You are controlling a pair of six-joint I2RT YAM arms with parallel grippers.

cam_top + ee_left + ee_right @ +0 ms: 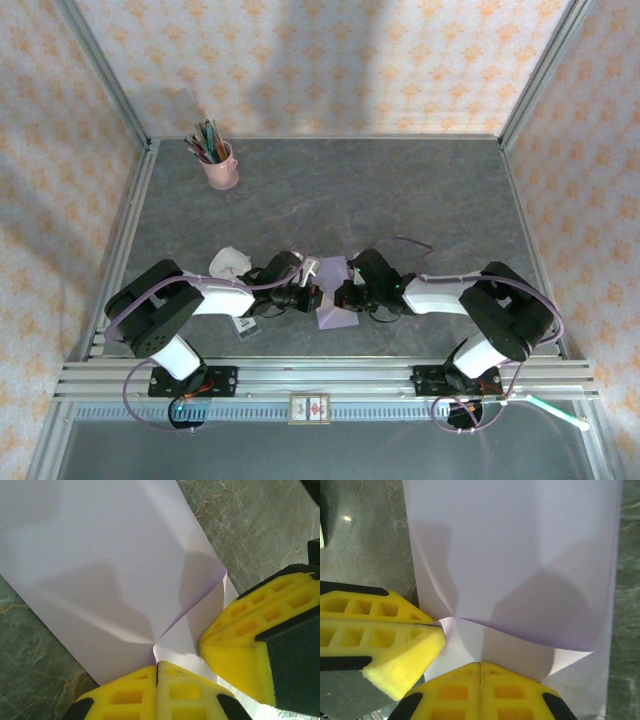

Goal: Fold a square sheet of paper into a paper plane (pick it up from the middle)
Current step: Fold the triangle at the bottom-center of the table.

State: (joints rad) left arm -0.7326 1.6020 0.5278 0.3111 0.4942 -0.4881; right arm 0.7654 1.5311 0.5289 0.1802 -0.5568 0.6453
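Between left gripper (156, 666) and right gripper (480, 666), the sheet (100, 555) touches both

Smooth matt paper sheet (100, 555)

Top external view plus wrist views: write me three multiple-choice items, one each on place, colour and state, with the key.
1. Where does the pen cup stand? A) near edge, centre B) far left of the table C) near right corner
2. What colour is the sheet of paper? A) green B) orange C) light purple
3. How do the left gripper's jaws stand? A) shut B) wide open C) closed round a pen
Key: 1 B, it stands by the far left corner; 2 C, lavender in both wrist views; 3 A, its yellow fingers meet without a gap.
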